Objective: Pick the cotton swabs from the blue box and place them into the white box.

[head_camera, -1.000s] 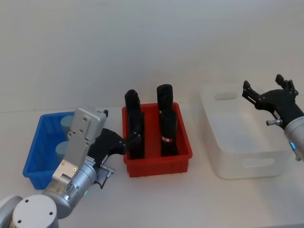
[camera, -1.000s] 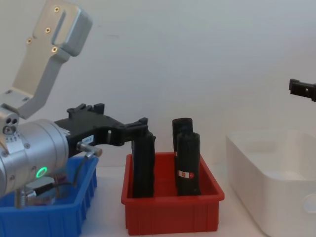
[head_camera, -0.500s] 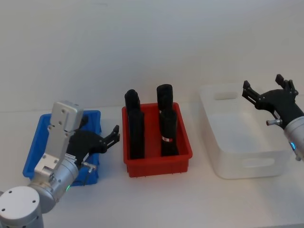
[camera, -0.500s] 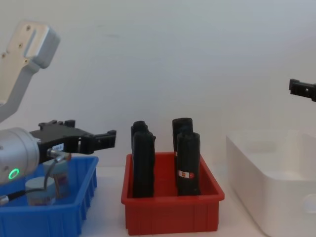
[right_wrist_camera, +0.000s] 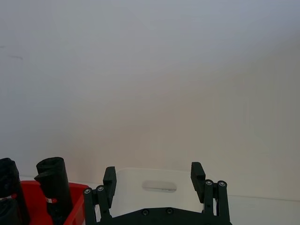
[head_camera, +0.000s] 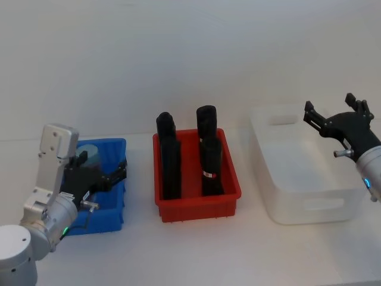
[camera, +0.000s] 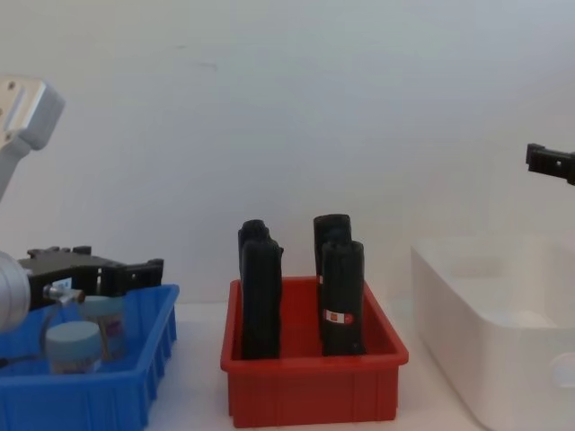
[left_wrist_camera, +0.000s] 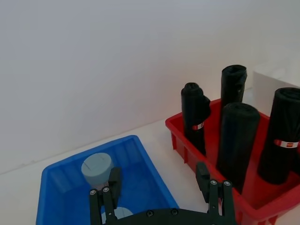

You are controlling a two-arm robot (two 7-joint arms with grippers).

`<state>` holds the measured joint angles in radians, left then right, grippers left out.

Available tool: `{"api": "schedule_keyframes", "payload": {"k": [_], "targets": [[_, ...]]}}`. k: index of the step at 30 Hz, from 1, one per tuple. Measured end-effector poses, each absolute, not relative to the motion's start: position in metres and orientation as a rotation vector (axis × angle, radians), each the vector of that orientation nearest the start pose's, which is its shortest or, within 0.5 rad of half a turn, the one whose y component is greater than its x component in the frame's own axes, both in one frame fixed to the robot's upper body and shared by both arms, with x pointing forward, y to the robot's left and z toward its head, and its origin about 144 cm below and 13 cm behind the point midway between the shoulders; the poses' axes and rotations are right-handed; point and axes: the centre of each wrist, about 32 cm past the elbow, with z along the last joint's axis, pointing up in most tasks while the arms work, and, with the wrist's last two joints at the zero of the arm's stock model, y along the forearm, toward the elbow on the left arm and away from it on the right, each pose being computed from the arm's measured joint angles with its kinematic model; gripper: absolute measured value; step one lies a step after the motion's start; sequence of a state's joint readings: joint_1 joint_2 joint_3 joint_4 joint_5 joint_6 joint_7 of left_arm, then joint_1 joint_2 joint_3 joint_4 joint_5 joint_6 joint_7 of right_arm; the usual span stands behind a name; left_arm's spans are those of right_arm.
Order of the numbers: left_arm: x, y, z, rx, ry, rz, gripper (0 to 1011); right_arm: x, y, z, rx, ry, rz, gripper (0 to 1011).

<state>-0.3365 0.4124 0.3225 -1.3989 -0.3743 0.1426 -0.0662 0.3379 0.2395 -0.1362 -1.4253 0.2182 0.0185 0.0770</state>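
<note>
Head view: left gripper, spread, has swung from red bin back over the blue box's cotton swabs; right gripper waits spread near white box.

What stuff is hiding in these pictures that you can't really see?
Head view: the left gripper covers part of the blue box, so I cannot count the tubs; one cotton swabs tub peeks out.
Left wrist view: a second tub is half hidden by that gripper.
Chest view: the right gripper is cut off by the right edge.
</note>
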Motion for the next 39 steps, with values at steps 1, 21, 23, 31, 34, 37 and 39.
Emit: {"api": "schedule_keyframes", "payload": {"k": [1,21,23,31,34,37,39], "targets": [[0.542,0.279,1.196,0.163,-0.008,1.299,1004,0.548,-0.266,1.221,0.070,-0.153,-1.398,1002],[0.561,0.300,1.182,0.243,0.072,1.351,1004,0.548,-0.266,1.221,0.070,-0.153,-1.398,1002],[0.561,0.301,1.181,0.249,0.076,1.354,1004,0.548,-0.266,1.221,0.070,-0.153,-1.398,1002],[0.563,0.306,1.176,0.276,0.094,1.371,1004,0.548,-0.266,1.221,0.070,-0.153,-1.398,1002],[0.564,0.308,1.174,0.281,0.100,1.376,1004,0.548,-0.266,1.221,0.070,-0.153,-1.398,1002],[0.564,0.309,1.173,0.283,0.107,1.379,1004,0.548,-0.266,1.221,0.070,-0.153,-1.398,1002],[0.564,0.310,1.172,0.283,0.113,1.378,1004,0.548,-0.266,1.221,0.070,-0.153,-1.398,1002]]}}
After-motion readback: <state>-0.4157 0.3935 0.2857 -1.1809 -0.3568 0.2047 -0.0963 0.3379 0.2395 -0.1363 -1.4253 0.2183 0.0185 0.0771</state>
